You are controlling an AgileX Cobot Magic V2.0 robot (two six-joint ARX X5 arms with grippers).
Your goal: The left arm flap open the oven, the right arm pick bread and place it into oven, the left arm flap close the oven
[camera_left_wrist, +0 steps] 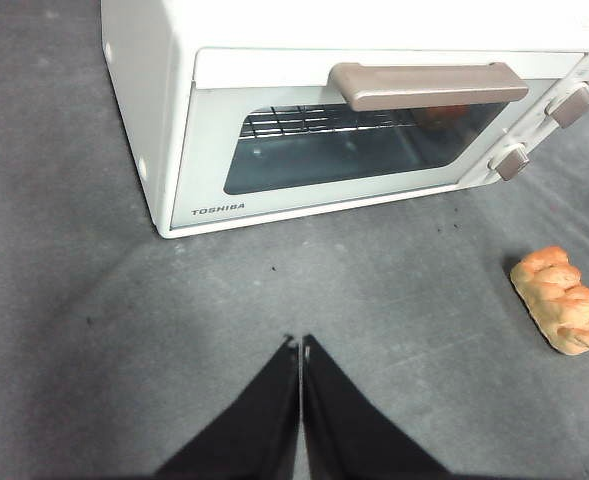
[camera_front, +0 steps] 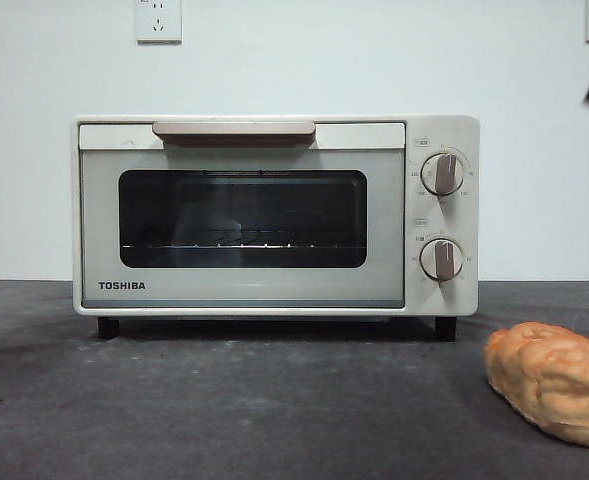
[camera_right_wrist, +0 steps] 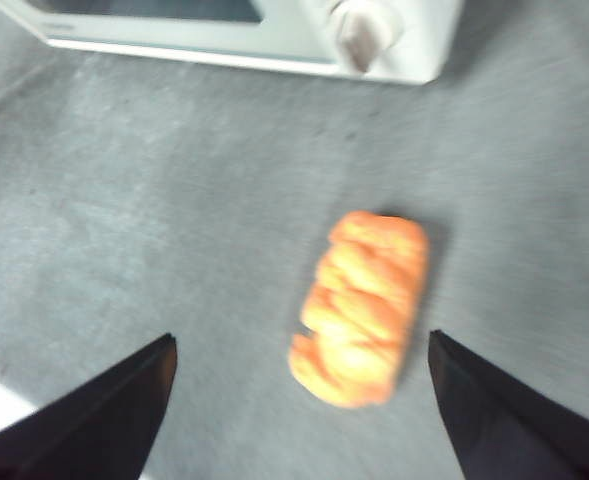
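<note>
Front view: low, level, close to the oven [camera_front: 274, 215], bread [camera_front: 556, 380] at 4 o'clock | Left wrist: high, angled down at oven [camera_left_wrist: 374, 110] and bread [camera_left_wrist: 562, 313] | Right wrist: directly above bread [camera_right_wrist: 362, 305], oven corner [camera_right_wrist: 274, 35] at 12 o'clock.

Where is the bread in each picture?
Front view: the bread lies at the lower right, on the table.
Left wrist view: at the right edge, apart from the oven.
Right wrist view: in the middle, between the open jaws.
Shared landmark: the oven's knobs.
</note>
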